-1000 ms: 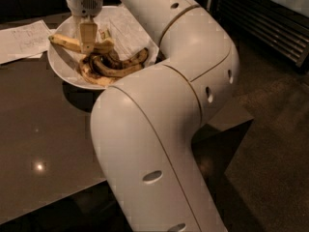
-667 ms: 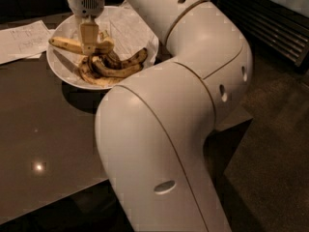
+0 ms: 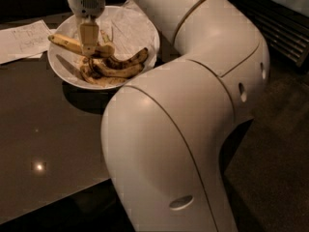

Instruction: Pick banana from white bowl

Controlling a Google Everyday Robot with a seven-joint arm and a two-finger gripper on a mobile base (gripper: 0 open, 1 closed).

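Now | we see the gripper [image 3: 88, 48] down on the banana [image 3: 64, 41] in the white bowl [image 3: 60, 69] | its long axis runs crosswise beneath | grip state: we cannot tell

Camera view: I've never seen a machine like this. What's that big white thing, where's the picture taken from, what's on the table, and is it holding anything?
The big white shape is a robot's arm, bent at a joint close to the camera. There is only this one view, and where the camera sits I can't say. At the arm's far end is its gripper, pointing down into a white bowl on a dark table. It is down at the long yellow banana; browner bananas lie beside that one. Paper sheets lie left of the bowl. Whether the banana is gripped yet, I can't tell.
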